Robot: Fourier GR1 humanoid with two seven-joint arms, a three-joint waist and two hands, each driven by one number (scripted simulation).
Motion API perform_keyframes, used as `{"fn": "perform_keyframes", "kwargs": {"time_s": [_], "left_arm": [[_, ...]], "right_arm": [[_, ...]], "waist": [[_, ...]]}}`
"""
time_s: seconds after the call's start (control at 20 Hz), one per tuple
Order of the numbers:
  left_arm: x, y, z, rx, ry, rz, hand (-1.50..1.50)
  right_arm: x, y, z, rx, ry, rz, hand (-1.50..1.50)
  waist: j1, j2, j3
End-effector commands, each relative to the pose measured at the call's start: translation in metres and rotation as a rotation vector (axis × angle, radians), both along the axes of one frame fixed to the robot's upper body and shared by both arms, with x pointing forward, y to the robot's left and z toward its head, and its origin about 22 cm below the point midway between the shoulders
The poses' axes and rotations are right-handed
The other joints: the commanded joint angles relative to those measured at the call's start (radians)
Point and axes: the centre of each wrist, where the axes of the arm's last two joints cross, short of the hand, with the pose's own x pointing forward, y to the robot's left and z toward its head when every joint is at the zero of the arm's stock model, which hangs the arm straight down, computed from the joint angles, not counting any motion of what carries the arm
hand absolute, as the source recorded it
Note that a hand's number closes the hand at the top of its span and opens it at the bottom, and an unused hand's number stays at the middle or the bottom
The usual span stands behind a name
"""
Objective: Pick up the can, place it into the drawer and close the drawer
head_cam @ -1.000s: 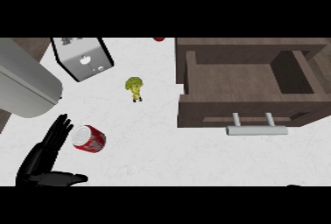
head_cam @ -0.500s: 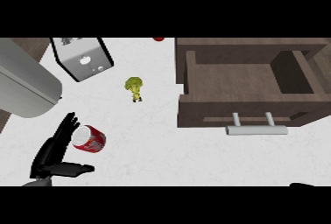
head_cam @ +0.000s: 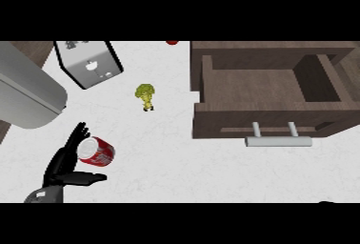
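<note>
— White counter [head_cam: 183, 162] fills most of the head view, doesn't it? What sits on it?

— Yes, pale and faintly marbled. At about two o'clock from the centre stands a brown drawer [head_cam: 271, 93], pulled open, its inside bare as far as one can see. A pale grey handle [head_cam: 278, 141] juts from its front face, on the side toward the lower edge.

— And the can?

— The can [head_cam: 97, 151] is red with a light top and lies tilted on the counter at about eight o'clock, well apart from the drawer.

— Is a hand on it?

— The left hand [head_cam: 65, 164] comes in from the lower left corner. Its fingers [head_cam: 75, 139] are straight and run along the can's left side, touching or just beside it; I cannot tell which. The thumb [head_cam: 85, 178] sticks out to the right, below the can. Nothing is curled round the can, so the hand is spread wide and has hold of nothing.

— The right hand?

— Only a dark sliver at the lower edge near five o'clock; too little to say what it is.

— Anything else?

— A small yellow-green thing [head_cam: 145, 95] stands near eleven o'clock, between the can and the drawer. A grey boxy appliance [head_cam: 88, 63] sits further toward ten o'clock, and a big grey rounded body [head_cam: 25, 93] crosses the left edge. A small red thing [head_cam: 172, 42] peeks in at twelve o'clock.
</note>
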Motion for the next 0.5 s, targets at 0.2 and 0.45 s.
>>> {"fn": "perform_keyframes", "kwargs": {"time_s": [0.2, 0.45], "left_arm": [[0.007, -0.006, -0.01, 0.007, -0.029, -0.043, -1.5], [0.021, -0.015, -0.007, -0.043, -0.006, -0.147, -1.5]], "right_arm": [[-0.017, 0.007, 0.001, 0.001, -0.005, 0.003, -1.5], [0.007, -0.003, -0.003, -0.007, -0.01, -0.003, -1.5]], "waist": [[-0.002, 0.0, 0.0], [-0.001, 0.001, 0.0]]}}
